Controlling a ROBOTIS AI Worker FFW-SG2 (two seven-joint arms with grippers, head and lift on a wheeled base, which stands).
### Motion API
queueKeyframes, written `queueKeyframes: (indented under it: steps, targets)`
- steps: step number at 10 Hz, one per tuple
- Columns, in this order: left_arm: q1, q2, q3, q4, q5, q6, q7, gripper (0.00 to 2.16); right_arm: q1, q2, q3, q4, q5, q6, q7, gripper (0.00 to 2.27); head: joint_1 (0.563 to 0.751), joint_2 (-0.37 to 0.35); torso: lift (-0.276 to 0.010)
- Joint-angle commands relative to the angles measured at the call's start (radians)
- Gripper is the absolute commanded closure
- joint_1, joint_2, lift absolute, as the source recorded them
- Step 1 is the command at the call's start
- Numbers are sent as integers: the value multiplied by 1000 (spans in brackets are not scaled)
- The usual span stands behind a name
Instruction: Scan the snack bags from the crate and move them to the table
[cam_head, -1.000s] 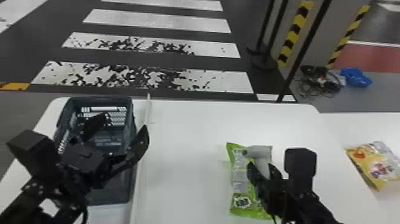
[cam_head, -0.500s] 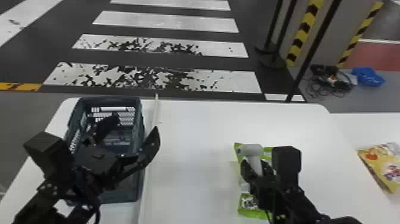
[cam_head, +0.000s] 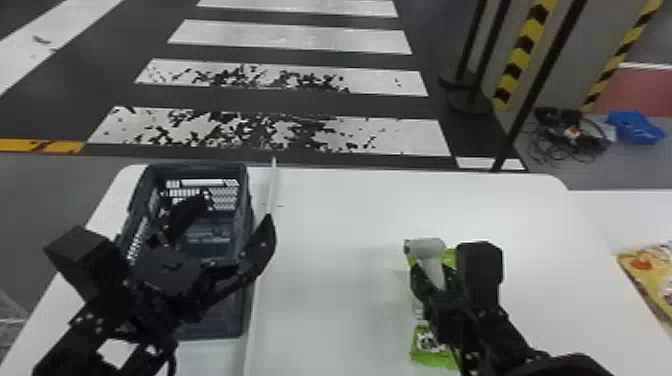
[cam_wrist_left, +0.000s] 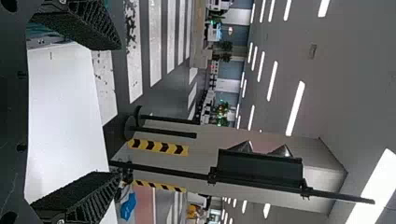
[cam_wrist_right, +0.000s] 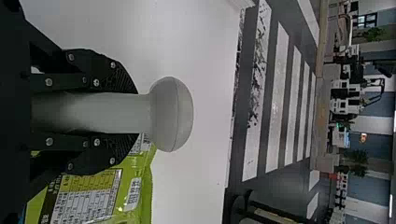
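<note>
My left gripper (cam_head: 225, 237) hangs over the grey crate (cam_head: 245, 300) in the head view, its fingers spread. In the left wrist view this gripper (cam_wrist_left: 77, 121) has nothing between its fingers. My right gripper (cam_head: 430, 280) is shut on the handle of the white scanner (cam_head: 425, 247), above the green snack bag (cam_head: 432, 357) on the table. In the right wrist view the gripper (cam_wrist_right: 112, 113) clamps the scanner (cam_wrist_right: 170, 114) by its handle, with the green bag (cam_wrist_right: 135, 200) beside and below it, its printed back label showing.
A yellow snack bag (cam_head: 655, 275) lies on the white surface at the far right. A thin pale strip (cam_head: 272, 185) runs along the crate's right side on the white table (cam_head: 325, 225). Posts, cables and a blue item (cam_head: 635, 127) are on the floor beyond.
The head view has shifted, so the crate and table sit further right. The scanner in my right gripper has moved slightly left over the green bag. My left gripper keeps its place over the crate.
</note>
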Motion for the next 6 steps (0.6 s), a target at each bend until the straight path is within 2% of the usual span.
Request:
queueKeyframes:
  steps: [1,6]
  targets:
    - [0,-2,0,0,0,-3,0,26,-4,-3,-6,12,7,-1,0,2246,695,-60,-95]
    - [2,-5,2,2,0,-3,-1,26,-35,-8,-7,56,12,2,2,2246,695,-73,-95]
